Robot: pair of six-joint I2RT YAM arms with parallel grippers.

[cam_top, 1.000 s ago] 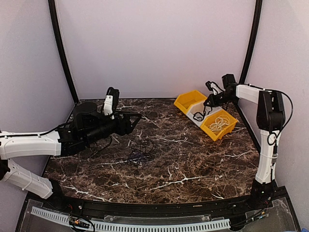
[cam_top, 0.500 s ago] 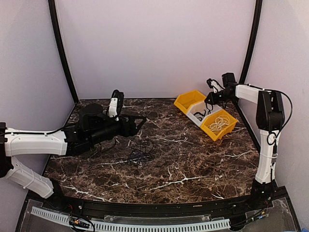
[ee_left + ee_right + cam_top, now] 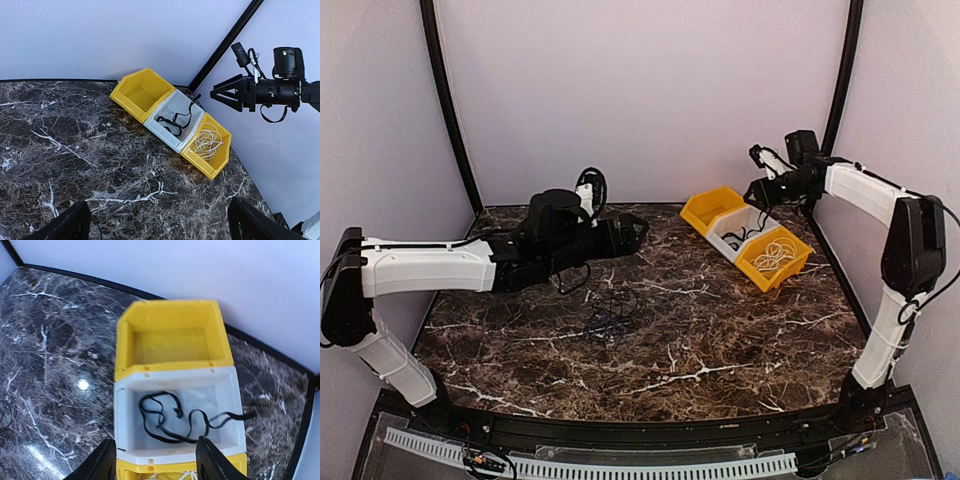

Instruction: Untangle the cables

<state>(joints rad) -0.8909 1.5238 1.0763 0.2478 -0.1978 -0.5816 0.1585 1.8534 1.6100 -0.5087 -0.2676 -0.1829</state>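
Marble-patterned table [image 3: 720,340] carries a row of three bins in its far right corner: far yellow bin [image 3: 170,345], white bin [image 3: 170,381], near yellow bin [image 3: 200,162]. White cable [image 3: 206,140] lies coiled in the near yellow bin. One black cable [image 3: 165,422] lies loose in the white bin, one end draped over the bin's wall. Judgement: one cord per bin, so that separated cords cannot knot together again. Far yellow bin shows nothing inside.

Black tangle [image 3: 610,320] sits about mid-table, well apart from the bins, touched by neither arm. Strand count not readable.

Right gripper [image 3: 757,188] hangs above the white bin. Jaws stand apart with nothing between them and no contact with cable or bin.

Left gripper [image 3: 636,229] is held above the table, between the tangle and the far edge, pointing toward the bins. Its wrist view shows the fingers [image 3: 65,227] spread wide and holding nothing.

Judgement: the tangle is next in line, and the left arm is the nearer one.
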